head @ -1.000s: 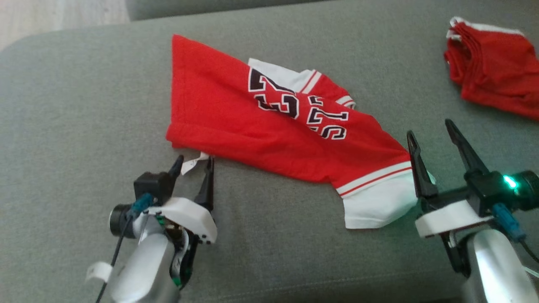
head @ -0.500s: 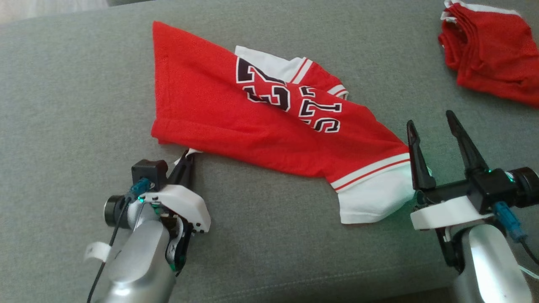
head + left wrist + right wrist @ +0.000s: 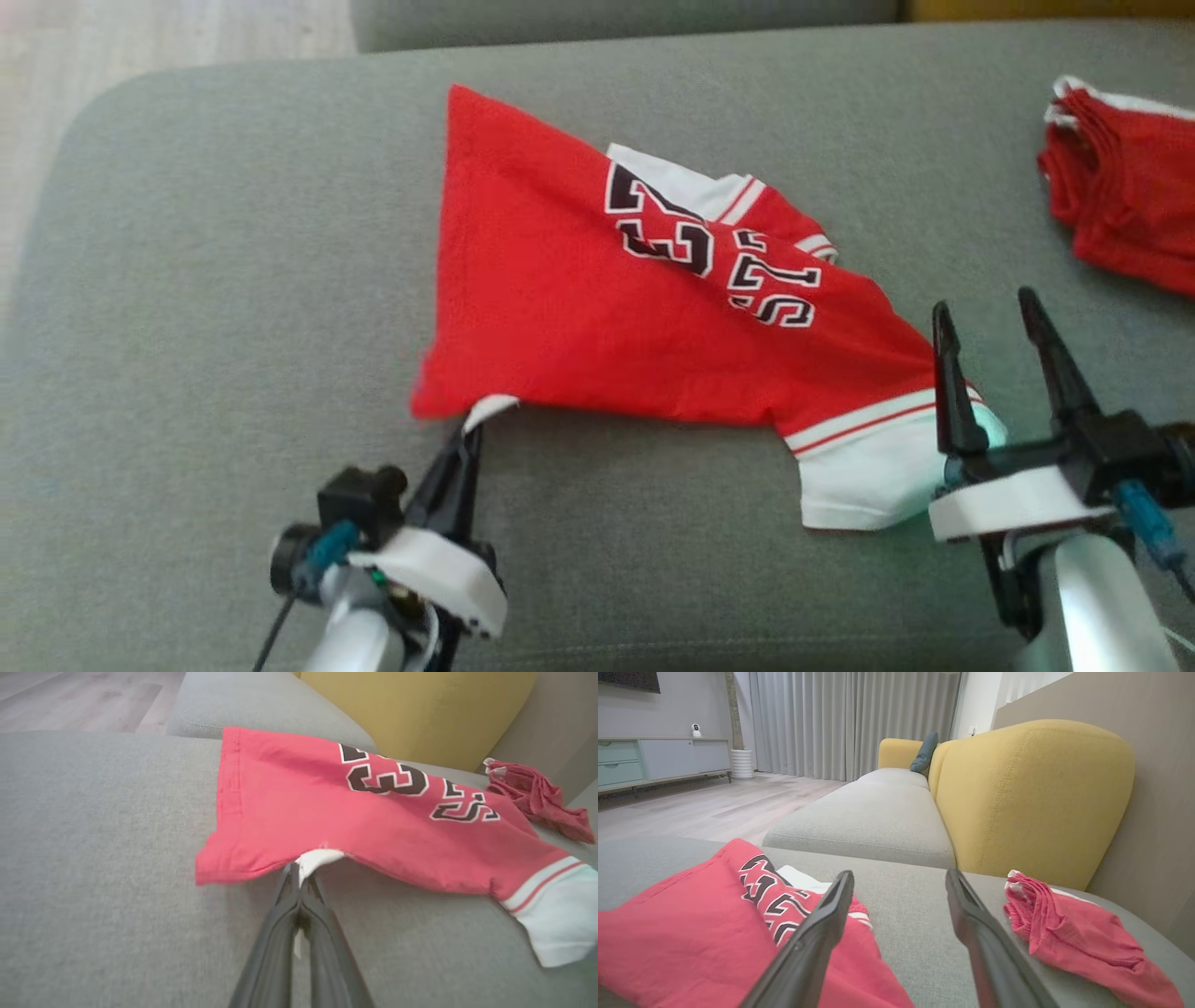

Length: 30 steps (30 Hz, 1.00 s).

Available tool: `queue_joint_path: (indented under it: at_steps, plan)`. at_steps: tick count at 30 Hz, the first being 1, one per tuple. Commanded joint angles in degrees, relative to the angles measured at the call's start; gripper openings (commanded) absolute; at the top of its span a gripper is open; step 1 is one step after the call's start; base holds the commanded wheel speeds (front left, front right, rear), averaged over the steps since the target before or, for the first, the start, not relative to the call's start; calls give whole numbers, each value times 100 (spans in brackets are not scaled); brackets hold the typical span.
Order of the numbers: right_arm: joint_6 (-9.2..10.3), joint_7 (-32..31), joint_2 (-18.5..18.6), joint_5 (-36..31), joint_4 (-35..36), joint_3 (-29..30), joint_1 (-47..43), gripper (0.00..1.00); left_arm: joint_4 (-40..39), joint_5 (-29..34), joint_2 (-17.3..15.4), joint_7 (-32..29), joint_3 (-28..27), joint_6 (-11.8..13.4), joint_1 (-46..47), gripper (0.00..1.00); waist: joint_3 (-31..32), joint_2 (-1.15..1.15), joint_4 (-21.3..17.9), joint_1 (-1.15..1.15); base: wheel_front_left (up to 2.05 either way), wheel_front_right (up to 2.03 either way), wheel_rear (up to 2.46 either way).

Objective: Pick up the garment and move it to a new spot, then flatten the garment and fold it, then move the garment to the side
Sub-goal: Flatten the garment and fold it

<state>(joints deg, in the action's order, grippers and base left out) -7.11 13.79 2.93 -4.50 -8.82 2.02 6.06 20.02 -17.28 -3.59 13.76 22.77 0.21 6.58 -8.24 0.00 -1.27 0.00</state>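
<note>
Since a second ago, my left gripper (image 3: 470, 437) has gone from straddling the white label (image 3: 490, 407) to pinching it. Its fingers are pressed together with that small tab clamped at their tips. Just beyond the tips, the label joins the hem corner of the red jersey (image 3: 579, 308). It lies spread on the grey sofa cushion (image 3: 233, 280), running away from these fingers and off to their right.

My right gripper (image 3: 982, 303) stands with its fingers apart, holding nothing. Its inner finger is at the edge of the jersey's white sleeve (image 3: 859, 476); whether it touches I cannot tell. Well beyond that gripper, further right, sits a second red garment (image 3: 1120, 196).

I judge the label a thin hold: a hard pull may slip or tear it. Better to draw gently and low, or re-grip deeper onto the hem, while the right fingers close on the sleeve so both ends lift together.
</note>
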Motion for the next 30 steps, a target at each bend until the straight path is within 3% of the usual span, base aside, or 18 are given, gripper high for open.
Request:
queue_joint_path:
  at_steps: [1,6,12,14,15,30]
  plan:
    - [-37,67,3,51,151,-130,51,100,-269,24,-80,-36,-135,37,82,0,107,0,112,0,0,0,0]
    - [-37,64,-3,144,107,-187,-27,100,-518,-122,-121,-320,-116,122,-353,0,150,0,165,0,0,0,0]
    - [-37,40,-4,228,29,-169,-61,100,-278,-301,-79,-377,-113,153,-444,0,148,0,118,0,0,0,0]
    - [-37,42,-4,253,40,-121,-70,100,-206,-319,-61,-341,-97,177,-410,94,142,0,95,0,0,0,0]
    - [-37,42,-4,269,54,-95,-77,100,-179,-338,-53,-321,-96,181,-396,100,140,0,84,0,0,0,0]
    - [-37,99,-5,534,366,410,-93,100,-657,-415,-86,45,-445,369,-220,100,427,0,113,0,0,0,0]
